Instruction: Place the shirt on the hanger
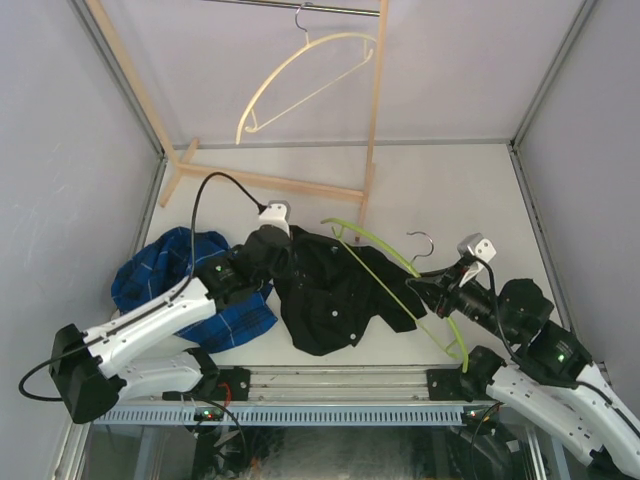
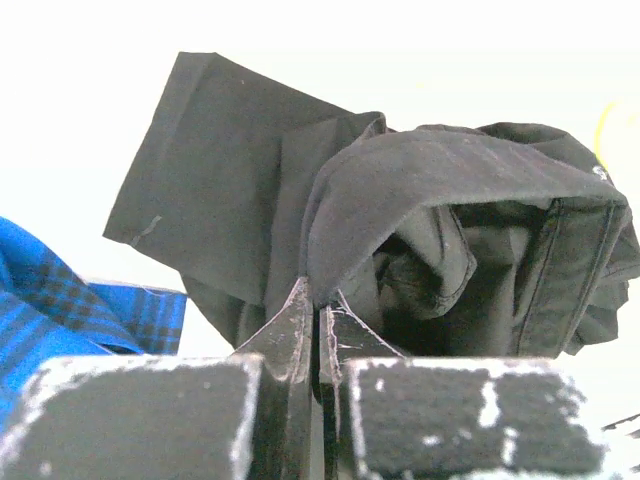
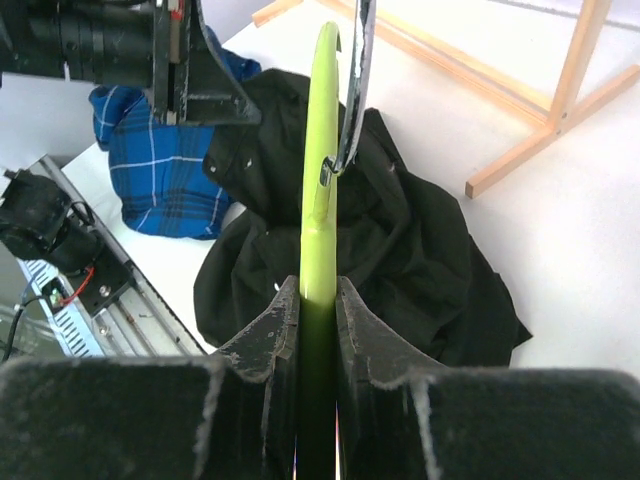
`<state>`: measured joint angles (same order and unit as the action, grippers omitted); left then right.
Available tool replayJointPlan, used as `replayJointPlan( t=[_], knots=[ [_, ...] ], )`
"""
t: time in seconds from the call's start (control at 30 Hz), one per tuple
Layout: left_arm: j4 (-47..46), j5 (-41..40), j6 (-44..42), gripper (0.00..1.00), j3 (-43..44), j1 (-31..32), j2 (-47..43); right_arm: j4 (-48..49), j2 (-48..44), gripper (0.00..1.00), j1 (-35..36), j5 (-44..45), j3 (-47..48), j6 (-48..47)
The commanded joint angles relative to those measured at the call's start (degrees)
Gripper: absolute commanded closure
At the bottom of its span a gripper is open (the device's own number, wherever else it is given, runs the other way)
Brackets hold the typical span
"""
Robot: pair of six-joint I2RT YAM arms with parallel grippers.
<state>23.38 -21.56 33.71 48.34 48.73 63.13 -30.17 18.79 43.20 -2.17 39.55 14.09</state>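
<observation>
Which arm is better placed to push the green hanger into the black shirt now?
Right. The right gripper is shut on the hanger, whose far end reaches over the shirt. The left gripper is shut on a fold of the shirt, so it is busy holding the fabric.

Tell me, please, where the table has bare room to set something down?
Bare table lies far right, between the rack's foot and the right wall. The middle and left are crowded: plaid shirt, black shirt, hanger, left gripper, right gripper.
</observation>
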Motion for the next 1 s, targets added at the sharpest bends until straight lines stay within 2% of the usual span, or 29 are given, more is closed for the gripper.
replayJointPlan(
  t=[0.0,0.3,0.53,0.77,0.97],
  knots=[
    [8.0,-4.5,-8.6,1.00,9.7,-0.7,-0.8,1.7,-0.6,1.00,-0.1,-4.4,5.6,-5.1],
    [18.6,-6.7,-16.6,1.00,23.5,-1.4,3.3,-1.8,3.7,1.00,-0.1,-8.9,9.9,-9.1],
    [23.9,-5.4,-19.6,1.00,32.3,-1.4,7.2,0.1,6.6,1.00,-0.1,-10.0,9.9,-9.5],
    [26.3,-3.8,-20.0,1.00,36.7,-1.4,10.2,3.0,9.6,1.00,0.0,-9.3,11.3,-9.4],
    [27.3,-4.3,-20.0,1.00,37.0,-1.4,11.6,2.1,5.1,1.00,0.0,-6.6,11.7,-9.7]
  ],
)
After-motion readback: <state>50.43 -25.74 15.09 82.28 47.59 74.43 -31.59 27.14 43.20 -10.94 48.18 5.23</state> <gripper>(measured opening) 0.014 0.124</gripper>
